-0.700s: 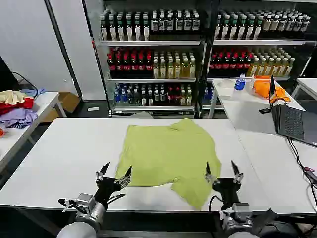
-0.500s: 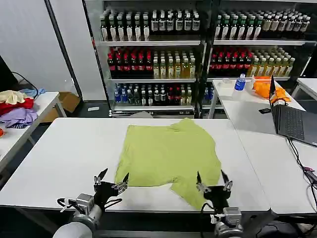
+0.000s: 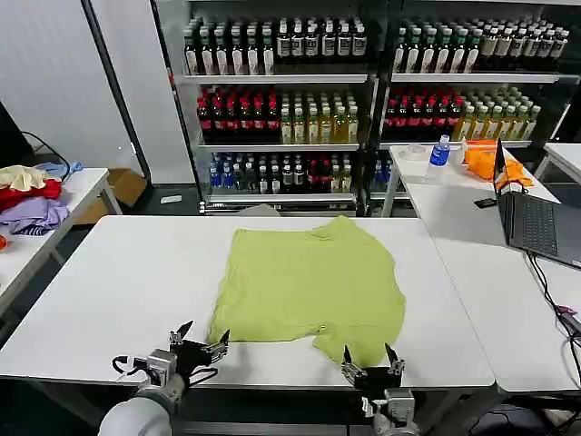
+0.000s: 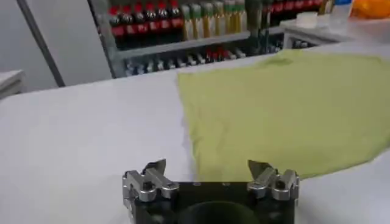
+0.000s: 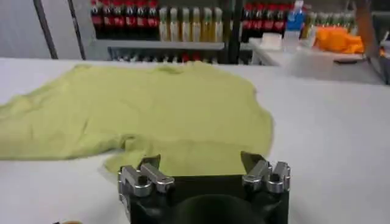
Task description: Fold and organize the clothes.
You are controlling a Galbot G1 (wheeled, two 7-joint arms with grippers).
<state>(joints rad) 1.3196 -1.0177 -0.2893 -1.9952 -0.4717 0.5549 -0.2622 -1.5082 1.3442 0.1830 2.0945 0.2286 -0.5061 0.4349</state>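
Where the head view looks down on the white table [image 3: 109, 291], the T-shirt [image 3: 309, 282] lies spread flat near the middle, its collar toward the right and its hem toward the left, with one sleeve reaching close to the near edge. The left gripper [image 3: 197, 341] hovers at the near edge, just beside the shirt's near left corner, its fingers spread apart and holding nothing. The right gripper [image 3: 369, 361] sits at the near edge too, just in front of the shirt's near sleeve, fingers likewise parted and empty. Behind the table stands a shelf of bottles [image 3: 281, 109]; a laptop [image 3: 536, 222] rests on the table to the right.

From the left wrist view, the left gripper [image 4: 209, 173] has both fingers wide, low over the bare tabletop, with the shirt's [image 4: 286, 109] edge just ahead of it.

From the right wrist view, the right gripper [image 5: 201, 169] is released as well, its fingertips framing the shirt's [image 5: 152, 109] near sleeve, which lies rumpled right before them.
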